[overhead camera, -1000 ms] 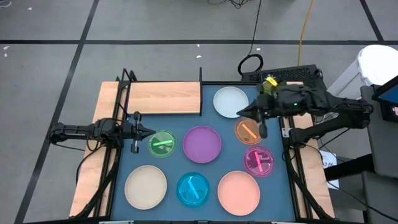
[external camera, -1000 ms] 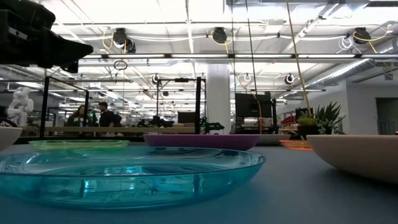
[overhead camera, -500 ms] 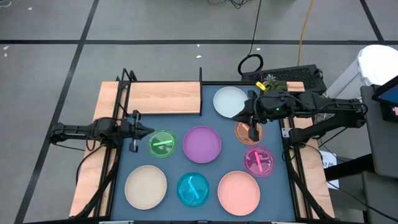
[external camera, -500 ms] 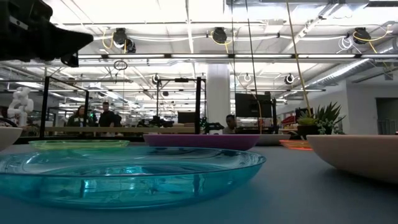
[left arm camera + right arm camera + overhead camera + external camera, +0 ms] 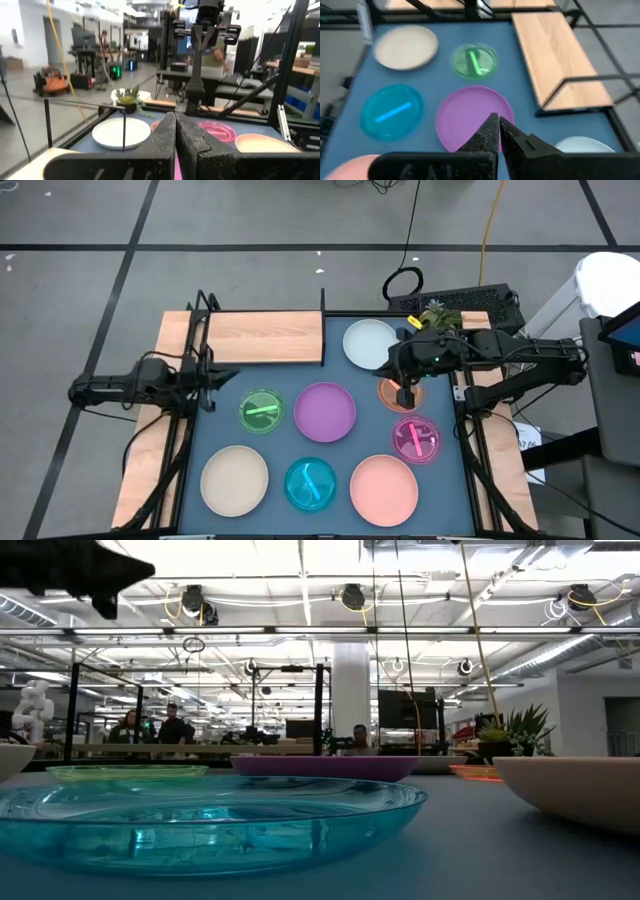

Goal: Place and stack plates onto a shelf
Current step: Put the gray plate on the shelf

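1. The shelf [image 5: 265,337] sits at the table's [image 5: 345,448] back left corner.
2. One large plate [image 5: 371,343] lies just right of the shelf.
3. In the middle row, a small plate [image 5: 261,411] lies left, a large plate [image 5: 325,411] centre, and two small plates [image 5: 398,392] [image 5: 416,439] right.
4. In the front row, a large plate [image 5: 234,479] lies left, a small plate [image 5: 311,484] centre, and a large plate [image 5: 384,487] right.

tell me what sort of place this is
Probably a robotics lab in a big open workspace. Two robot arms work a dark blue tabletop framed by black metal; beyond it the low view shows workbenches, ceiling-hung lights and cables, and people at desks.
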Controlling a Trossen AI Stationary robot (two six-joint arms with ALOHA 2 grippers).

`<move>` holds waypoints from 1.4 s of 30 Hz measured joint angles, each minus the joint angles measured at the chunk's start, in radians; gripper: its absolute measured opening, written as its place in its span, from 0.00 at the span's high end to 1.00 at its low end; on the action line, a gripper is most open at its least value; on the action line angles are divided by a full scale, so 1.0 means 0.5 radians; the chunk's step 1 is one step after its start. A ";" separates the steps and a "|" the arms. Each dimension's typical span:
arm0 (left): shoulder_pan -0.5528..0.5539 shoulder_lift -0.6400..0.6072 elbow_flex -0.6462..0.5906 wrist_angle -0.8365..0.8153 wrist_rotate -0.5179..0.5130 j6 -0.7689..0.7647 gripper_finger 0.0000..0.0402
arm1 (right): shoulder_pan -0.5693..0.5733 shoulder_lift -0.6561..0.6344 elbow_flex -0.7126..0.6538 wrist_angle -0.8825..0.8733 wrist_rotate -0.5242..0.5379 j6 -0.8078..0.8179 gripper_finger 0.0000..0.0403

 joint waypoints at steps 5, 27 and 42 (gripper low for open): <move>0.000 0.299 0.419 -0.319 0.000 -0.095 0.99 | -0.001 -0.007 -0.089 0.067 0.053 0.012 1.00; -0.016 1.501 1.706 -0.832 0.094 -0.357 0.99 | -0.010 -0.011 -0.690 0.415 0.038 1.182 1.00; -0.060 1.703 1.706 -0.863 0.101 -0.793 0.99 | -0.799 -0.002 -0.817 0.054 -0.175 1.921 1.00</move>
